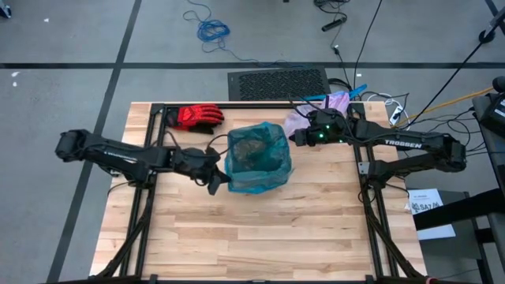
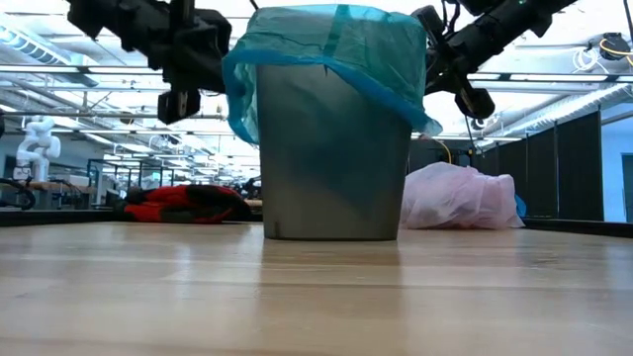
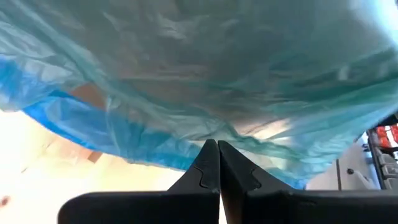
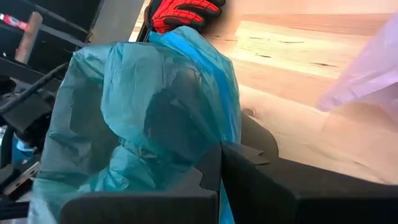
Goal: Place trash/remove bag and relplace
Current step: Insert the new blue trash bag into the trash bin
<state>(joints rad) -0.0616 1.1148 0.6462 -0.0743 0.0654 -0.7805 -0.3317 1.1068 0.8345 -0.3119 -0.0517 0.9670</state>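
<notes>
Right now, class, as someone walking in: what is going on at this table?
Two dark robot arms are working a teal-green plastic bag that lines the grey bin and is folded over its rim. The left gripper sits at the bin's left side, jaws shut at the bag's edge. The right gripper is at the bin's upper right, jaws shut. A bundled pale lilac-pink plastic liner lies on the wooden table behind, and a red glove lies near the far edge.

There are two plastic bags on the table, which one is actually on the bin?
The teal-green bag, stretched over the bin's rim. The pale lilac-pink bag lies crumpled on the table behind the bin.
</notes>
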